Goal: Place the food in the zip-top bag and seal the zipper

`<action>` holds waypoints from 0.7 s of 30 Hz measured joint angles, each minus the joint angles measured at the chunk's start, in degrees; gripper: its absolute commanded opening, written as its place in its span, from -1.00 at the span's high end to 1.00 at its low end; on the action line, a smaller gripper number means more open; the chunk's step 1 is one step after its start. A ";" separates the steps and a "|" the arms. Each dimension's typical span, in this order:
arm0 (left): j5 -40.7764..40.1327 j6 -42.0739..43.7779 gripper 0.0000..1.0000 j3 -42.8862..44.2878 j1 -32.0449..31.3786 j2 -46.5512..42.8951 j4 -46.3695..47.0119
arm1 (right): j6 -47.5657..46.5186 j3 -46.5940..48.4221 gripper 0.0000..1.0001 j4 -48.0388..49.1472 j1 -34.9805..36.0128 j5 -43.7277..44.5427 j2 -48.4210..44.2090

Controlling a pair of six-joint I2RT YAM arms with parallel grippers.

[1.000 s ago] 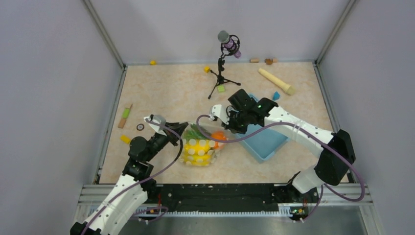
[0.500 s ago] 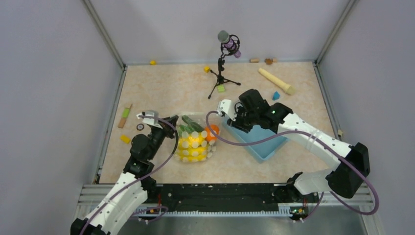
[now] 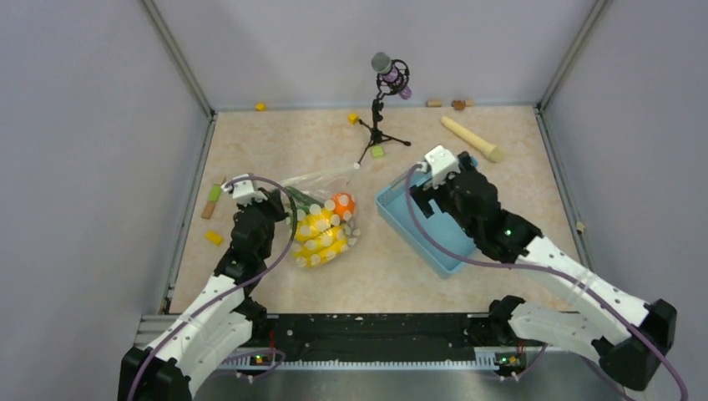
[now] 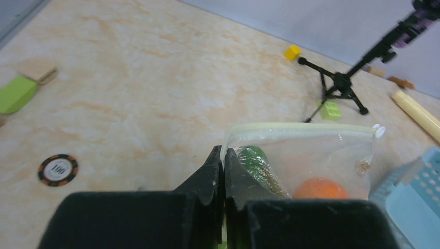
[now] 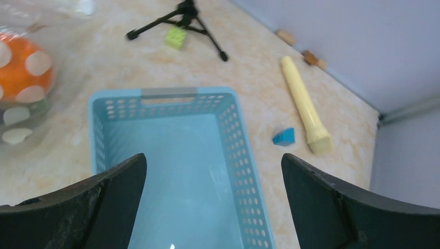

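Table (image 3: 275, 142): marbled beige, walled on three sides; both arms over its near half.

Right arm: has swung back off the zip-top bag (image 3: 321, 213), where it worked a second ago; right gripper (image 5: 212, 168) now hangs above the light blue basket (image 5: 238, 150), fingers spread wide, holding nothing; the basket shows no contents in the wrist view.

Left arm: has drawn left and towards the back; left gripper (image 4: 224, 166) has its fingers pressed together on the bag's back-left corner, just below the mouth; the pinch carried the bag along, so it now lies apart from the basket rather than against it.

Bag contents: yellow fruit (image 3: 321, 236) low in the bag, orange (image 3: 342, 203) towards the basket side, green cucumber (image 4: 257, 161) beside the pinching fingers; no produce visible loose on the table.

Zipper (image 4: 301, 127): pale strip, straight and unbroken across the mouth; small white tab (image 4: 379, 130) at its far end.

Reading: the filling looks done, and the right arm's retreat suggests the closing stroke is finished; the seal appears run end to end, though the stretch by the left fingers is hidden, so that corner cannot be confirmed; probably only release remains.
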 measured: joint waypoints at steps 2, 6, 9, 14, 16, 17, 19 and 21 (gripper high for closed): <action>-4.83 -1.33 0.90 0.63 0.00 0.11 -1.49 | 6.10 -4.00 -0.98 5.14 0.00 7.23 -5.66; -12.04 -3.58 0.18 1.57 0.00 0.50 -3.93 | 17.09 -10.43 -0.98 9.42 0.00 16.63 -14.86; -15.80 -5.51 -0.92 3.65 0.04 1.09 -7.76 | 22.40 -14.47 -0.98 10.84 0.00 21.09 -18.47; -23.37 -11.52 -0.94 9.44 0.07 0.00 -18.32 | 31.21 -16.96 -0.98 7.39 -0.02 30.32 -19.45; -25.42 -13.51 -0.94 11.47 0.11 -1.62 -22.58 | 34.51 -16.96 -0.98 5.46 -0.02 32.46 -19.63; -25.92 -14.38 -0.94 12.26 0.11 -2.80 -24.61 | 35.95 -16.96 -0.98 4.39 -0.02 33.16 -19.67; -26.10 -14.99 -0.94 12.85 0.15 -5.44 -27.08 | 37.86 -16.96 -0.98 2.62 -0.02 33.83 -19.67; -25.31 -15.21 -0.94 12.87 0.15 -8.24 -29.33 | 38.86 -16.96 -0.98 1.22 -0.04 33.92 -19.67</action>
